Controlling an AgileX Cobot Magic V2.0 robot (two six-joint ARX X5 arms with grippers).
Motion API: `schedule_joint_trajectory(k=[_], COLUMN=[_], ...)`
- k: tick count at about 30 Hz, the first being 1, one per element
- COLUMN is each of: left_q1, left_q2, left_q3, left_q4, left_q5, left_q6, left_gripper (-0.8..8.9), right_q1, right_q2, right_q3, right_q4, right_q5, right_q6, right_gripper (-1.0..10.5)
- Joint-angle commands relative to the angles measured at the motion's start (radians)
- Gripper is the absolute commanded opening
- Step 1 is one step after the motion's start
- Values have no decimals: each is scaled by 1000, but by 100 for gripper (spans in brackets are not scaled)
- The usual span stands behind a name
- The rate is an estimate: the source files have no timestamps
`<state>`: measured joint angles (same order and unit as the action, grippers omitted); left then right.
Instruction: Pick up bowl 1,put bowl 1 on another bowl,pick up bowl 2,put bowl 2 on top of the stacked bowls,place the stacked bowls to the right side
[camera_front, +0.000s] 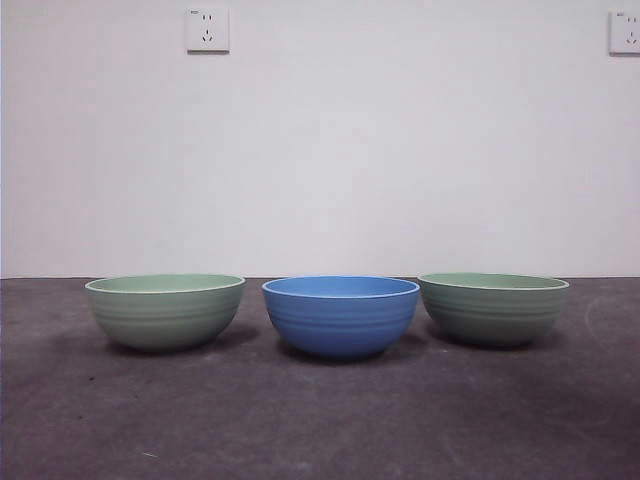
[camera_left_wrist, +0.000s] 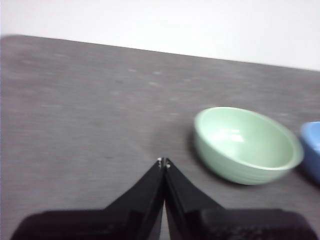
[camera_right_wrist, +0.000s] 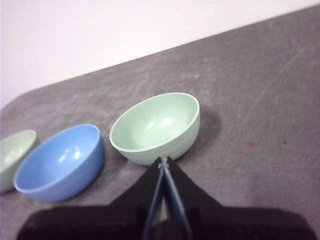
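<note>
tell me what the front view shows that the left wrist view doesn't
Only the front view shows the third bowl, the green bowl on the right, and two wall sockets. Only the left wrist view shows the left gripper, jaws shut, beside the green bowl's empty inside. Both show the green bowl on the left, the blue bowl next to it, and the dark table.

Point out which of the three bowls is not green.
The blue bowl, standing in the middle of the row between the two pale green bowls.
</note>
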<state>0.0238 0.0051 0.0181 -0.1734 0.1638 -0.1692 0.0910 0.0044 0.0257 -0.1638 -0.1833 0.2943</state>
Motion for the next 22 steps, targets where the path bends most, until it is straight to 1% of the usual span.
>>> schedule_joint_trajectory(k=[1, 2, 7, 9, 12, 15, 19, 22], left_q1=[4, 4, 4, 4, 4, 4, 3, 2], left_q2=[-3, -3, 1, 13, 55, 119, 225, 308], left_q3=[6, 17, 89, 126, 193, 267, 375, 462], left_q4=[8, 8, 6, -9, -59, -127, -221, -303], left_q5=[85, 104, 137, 166, 216, 278, 366, 403], left_q6=[-80, -99, -187, -202, -200, -178, -98, -31], left_gripper=[-7, -7, -7, -7, -7, -7, -6, -6], right_q1=[0, 0, 1, 1, 2, 2, 2, 3], right_q2=[5, 13, 88, 134, 216, 304, 425, 513], right_q3=[46, 64, 180, 232, 323, 422, 557, 652], right_q4=[13, 12, -42, -83, -163, -251, -376, -476], right_q5=[-1, -1, -7, -29, -68, -135, -254, -319], right_q6=[79, 79, 77, 51, 2, -58, -134, -190], right_gripper=[-9, -10, -10, -10, -10, -10, -10, -10])
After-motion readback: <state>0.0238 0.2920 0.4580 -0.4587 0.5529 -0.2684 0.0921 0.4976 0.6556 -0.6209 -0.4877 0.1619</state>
